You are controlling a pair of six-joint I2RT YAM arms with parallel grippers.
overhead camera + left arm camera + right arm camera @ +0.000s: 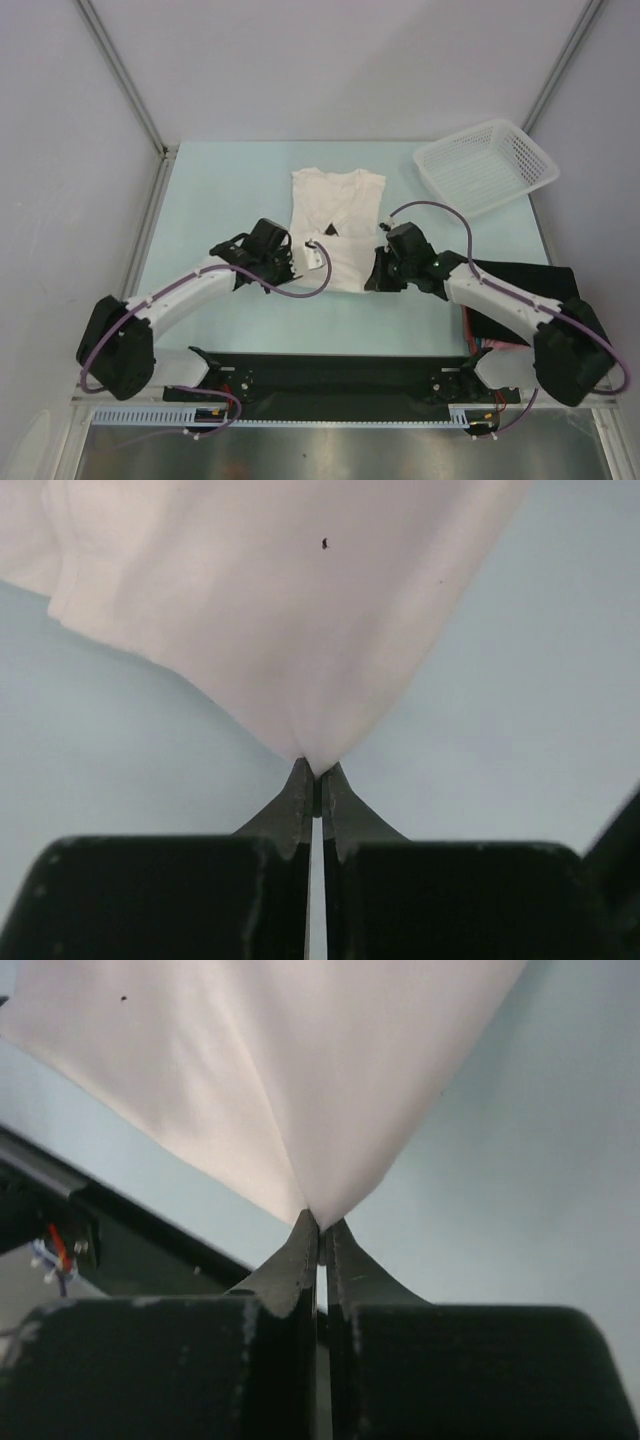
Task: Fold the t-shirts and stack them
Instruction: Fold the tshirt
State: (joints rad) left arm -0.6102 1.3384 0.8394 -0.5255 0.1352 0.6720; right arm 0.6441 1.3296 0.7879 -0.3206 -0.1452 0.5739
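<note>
White t-shirt (335,205) lies mid-table, collar end far, near hem lifted off the surface. Left gripper (316,778) is clamped tight on the near-left hem, with cloth bunched to a point between the fingertips. Right gripper (320,1228) is likewise pinched closed on the near-right hem, and the fabric fans up from it. Black t-shirt (520,280) lies flat on the right side, partly under the right arm. Mesh basket (487,165) sits at the far right corner of the pale table (220,190), well apart from the white shirt.
</note>
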